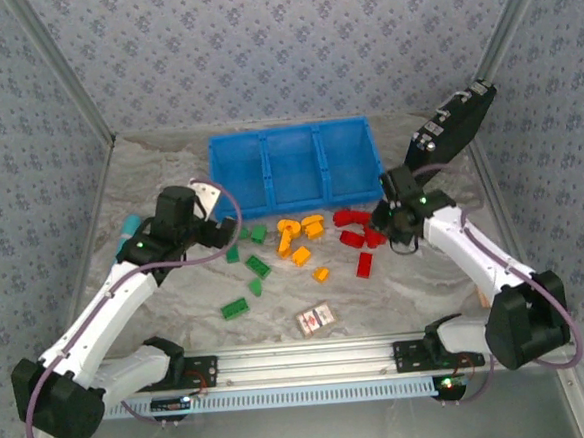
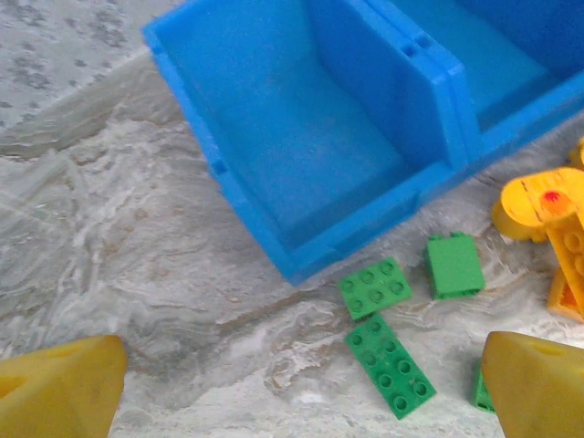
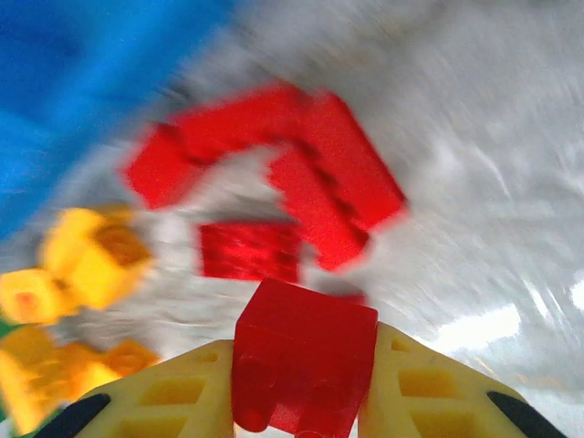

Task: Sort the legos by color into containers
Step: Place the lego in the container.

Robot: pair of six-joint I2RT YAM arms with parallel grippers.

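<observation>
The blue three-compartment bin (image 1: 295, 164) stands at the back middle of the table, its near left compartment (image 2: 315, 137) bare inside. Green bricks (image 1: 258, 265) lie left, orange-yellow bricks (image 1: 299, 237) in the middle, red bricks (image 1: 352, 239) right. My left gripper (image 2: 301, 388) is open above the table, its yellow fingers (image 2: 59, 388) wide apart, with green bricks (image 2: 391, 365) just ahead between them. My right gripper (image 3: 301, 401) is shut on a red brick (image 3: 304, 360), lifted over other red bricks (image 3: 301, 182), seen blurred.
A small red-and-white card box (image 1: 316, 319) lies near the front rail (image 1: 302, 364). A teal object (image 1: 129, 227) sits behind the left arm. A black device (image 1: 453, 128) leans at the back right. Patterned walls enclose the table.
</observation>
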